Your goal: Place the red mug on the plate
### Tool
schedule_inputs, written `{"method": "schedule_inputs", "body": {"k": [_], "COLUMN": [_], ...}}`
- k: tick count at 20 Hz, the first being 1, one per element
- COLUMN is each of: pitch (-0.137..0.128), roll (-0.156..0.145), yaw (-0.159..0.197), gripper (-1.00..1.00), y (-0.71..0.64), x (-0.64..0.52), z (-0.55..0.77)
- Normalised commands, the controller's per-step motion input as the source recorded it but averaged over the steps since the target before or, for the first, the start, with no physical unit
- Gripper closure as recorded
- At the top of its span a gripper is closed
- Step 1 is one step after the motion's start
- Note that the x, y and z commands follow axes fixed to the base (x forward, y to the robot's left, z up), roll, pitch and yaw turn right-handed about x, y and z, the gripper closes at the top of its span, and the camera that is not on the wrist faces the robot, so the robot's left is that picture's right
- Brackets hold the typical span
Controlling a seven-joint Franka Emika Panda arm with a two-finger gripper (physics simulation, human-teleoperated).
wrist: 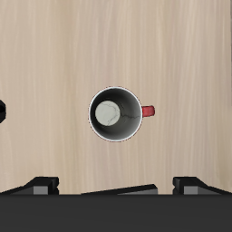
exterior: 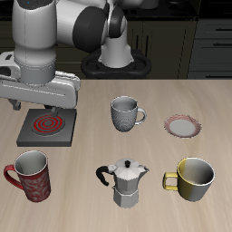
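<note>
The red mug (exterior: 32, 175) stands upright near the table's front edge, with a dark red mottled wall and a pale inside. In the wrist view the red mug (wrist: 116, 114) shows straight from above, its red handle (wrist: 148, 111) sticking out to one side. My gripper (exterior: 43, 100) hangs high above the table, open and empty, well clear of the mug. In the wrist view the gripper (wrist: 117, 186) has its fingertips (wrist: 41, 185) spread wide. The plate (exterior: 184, 126), a small saucer with a reddish speckled rim, lies far across the table from the mug.
A dark square burner (exterior: 46, 127) with red rings sits behind the red mug. A grey mug (exterior: 124, 113) stands mid-table. A moka pot (exterior: 125, 181) and a yellow mug (exterior: 194, 179) stand along the front edge.
</note>
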Motion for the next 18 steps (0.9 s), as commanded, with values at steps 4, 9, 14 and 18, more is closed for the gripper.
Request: {"method": "schedule_inputs", "body": {"k": [4,9,14,18], "pitch": [0.000,0.002,-0.040,-0.008], "roll": [-0.016,0.005,-0.019,-0.022], "yaw": [0.079,0.067,0.118,0.043], "gripper": [-1.00,-1.00,-1.00,-1.00], "y": [0.15,0.25,0.16,0.04], "x": [0.13,0.20,0.16,0.13], "z": [-0.16,-0.30,-0.16,-0.12]}}
